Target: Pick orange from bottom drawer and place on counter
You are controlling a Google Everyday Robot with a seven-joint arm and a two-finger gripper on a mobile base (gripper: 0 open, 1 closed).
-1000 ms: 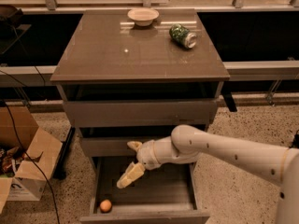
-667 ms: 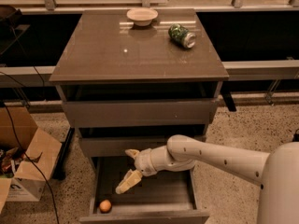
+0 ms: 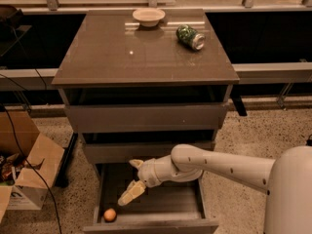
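The pale two-finger tool [image 3: 127, 183] hangs inside the open, deep grey bottom drawer [image 3: 165, 204]. Its fingers are spread wide and it has hold of nothing. The small round orange [image 3: 110, 214] lies below and to the left of it, apart from the tool, in the drawer's front-left corner near the front wall.

To grasp well, the tool likely needs to drop lower and further left, with one finger on each side of the fruit. The corner leaves little room, so a finger could nudge the orange and make it roll.

Compared with a second ago, the tool sits lower and slightly further left, closer to the orange, which has not moved. The glossy grey-brown counter [image 3: 122, 62] still awaits it.
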